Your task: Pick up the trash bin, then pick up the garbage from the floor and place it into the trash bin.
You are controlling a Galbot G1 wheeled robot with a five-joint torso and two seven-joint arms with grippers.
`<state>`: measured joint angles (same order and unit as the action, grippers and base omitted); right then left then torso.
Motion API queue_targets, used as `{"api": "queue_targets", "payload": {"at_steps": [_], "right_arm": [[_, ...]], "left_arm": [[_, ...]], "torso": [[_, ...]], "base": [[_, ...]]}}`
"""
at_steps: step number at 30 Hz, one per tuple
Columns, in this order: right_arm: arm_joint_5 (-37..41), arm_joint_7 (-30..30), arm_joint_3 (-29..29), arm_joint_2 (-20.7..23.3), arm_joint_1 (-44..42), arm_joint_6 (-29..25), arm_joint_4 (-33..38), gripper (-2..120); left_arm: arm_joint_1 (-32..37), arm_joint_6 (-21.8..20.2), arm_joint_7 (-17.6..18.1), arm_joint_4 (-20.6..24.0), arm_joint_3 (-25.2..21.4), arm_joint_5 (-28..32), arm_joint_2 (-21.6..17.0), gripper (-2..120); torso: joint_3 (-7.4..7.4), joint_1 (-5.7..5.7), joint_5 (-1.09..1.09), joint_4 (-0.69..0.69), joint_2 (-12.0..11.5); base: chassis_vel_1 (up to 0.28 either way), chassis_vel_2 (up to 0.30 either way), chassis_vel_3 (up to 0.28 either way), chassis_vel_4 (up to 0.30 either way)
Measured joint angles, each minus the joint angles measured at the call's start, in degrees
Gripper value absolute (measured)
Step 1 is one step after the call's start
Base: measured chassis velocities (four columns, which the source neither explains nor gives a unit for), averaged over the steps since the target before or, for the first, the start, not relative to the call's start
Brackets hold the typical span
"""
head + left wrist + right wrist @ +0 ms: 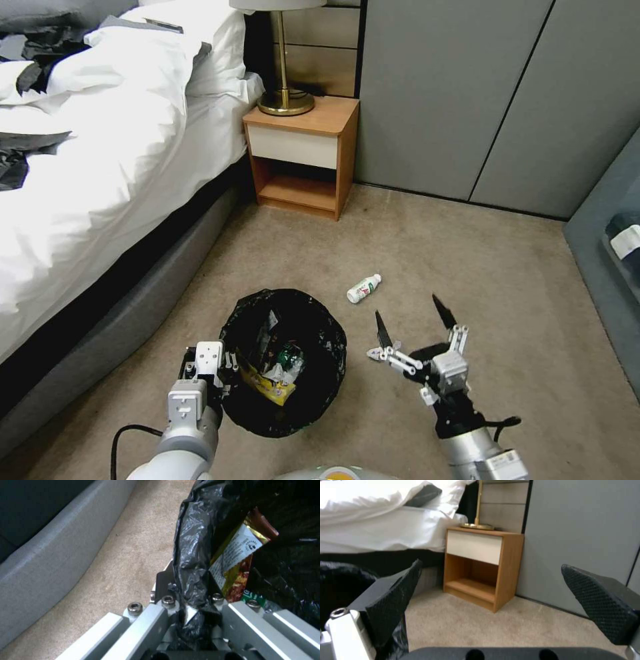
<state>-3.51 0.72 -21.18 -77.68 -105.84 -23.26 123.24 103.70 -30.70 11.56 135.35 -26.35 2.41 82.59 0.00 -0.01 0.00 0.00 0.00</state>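
The trash bin (pixel 283 360), lined with a crinkly black bag, is low in front of me on the beige floor (pixel 427 253). My left gripper (pixel 223 365) is shut on the bin's left rim; in the left wrist view its jaws (pixel 188 597) pinch the black bag fold (pixel 191 562). Inside the bin lie a yellow snack wrapper (pixel 267 387) (pixel 238 555) and other litter. One piece of garbage, a small white bottle (pixel 364 289), lies on the carpet just beyond the bin. My right gripper (pixel 411 317) hovers open to the bottle's near right, with nothing between its fingers (pixel 395 602).
A bed with white sheets (pixel 100 167) and a grey base runs along the left. A wooden nightstand (pixel 303 157) (pixel 480 565) with a brass lamp (pixel 285 100) stands at the back. Grey wall panels (pixel 480 93) close the far side, and a grey-blue piece of furniture (pixel 607 247) is at the right.
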Motion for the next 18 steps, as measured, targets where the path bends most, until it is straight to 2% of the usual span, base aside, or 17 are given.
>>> {"api": "queue_targets", "payload": {"at_steps": [5, 8, 9, 12, 13, 14, 16, 18], "right_arm": [[0.55, -2.42, -1.63, 0.41, 2.46, 0.02, -2.16, 100], [1.6, -9.98, -3.98, 3.35, 7.45, 0.26, -6.71, 100], [1.6, -9.98, -3.98, 3.35, 7.45, 0.26, -6.71, 100], [2.12, -17.48, -4.58, 7.92, 12.64, 0.28, -13.66, 100], [2.16, -20.89, -4.14, 10.66, 15.07, 0.09, -17.27, 100], [2.16, -20.89, -4.14, 10.66, 15.07, 0.09, -17.27, 100], [1.27, -25.39, -2.6, 14.16, 18.68, -1.08, -24.15, 100], [-0.88, -28.98, -1.54, 15.87, 21.41, -2.82, -29.7, 100]], "left_arm": [[-0.26, -0.19, 0.05, 0.06, -0.14, 0.36, -0.25, 0], [-0.35, -0.24, 0.1, 0.0, -0.1, 0.37, -0.27, 0], [-0.35, -0.24, 0.1, 0.0, -0.1, 0.37, -0.27, 0], [-0.35, -0.26, 0.12, -0.06, 0.02, 0.29, -0.07, 0], [-0.28, -0.26, 0.14, -0.06, 0.05, 0.17, 0.13, 0], [-0.28, -0.26, 0.14, -0.06, 0.05, 0.17, 0.13, 0], [-0.05, -0.27, 0.14, 0.07, 0.14, -0.02, 0.47, 0], [0.05, -0.27, 0.14, 0.16, 0.13, -0.29, 0.66, 0]], "torso": [[0.0, 0.0, 0.0, 0.0, 0.0], [0.0, 0.0, 0.01, 0.0, 0.0], [0.0, 0.0, 0.01, 0.0, 0.0], [0.0, 0.0, 0.04, 0.01, 0.0], [0.01, 0.0, 0.01, 0.01, 0.0], [0.01, 0.0, 0.01, 0.01, 0.0], [0.01, 0.01, 0.02, 0.02, 0.0], [0.01, 0.0, 0.02, 0.0, 0.0]], "base": [[0.0, 0.0, 0.0, 0.0], [0.0, 0.0, 0.0, 0.0], [0.0, 0.0, 0.0, 0.0], [0.0, 0.0, 0.0, 0.0], [0.0, 0.0, 0.0, 0.0], [0.0, 0.0, 0.0, 0.0], [0.0, 0.0, 0.0, 0.0], [0.0, 0.0, 0.0, 0.0]]}}
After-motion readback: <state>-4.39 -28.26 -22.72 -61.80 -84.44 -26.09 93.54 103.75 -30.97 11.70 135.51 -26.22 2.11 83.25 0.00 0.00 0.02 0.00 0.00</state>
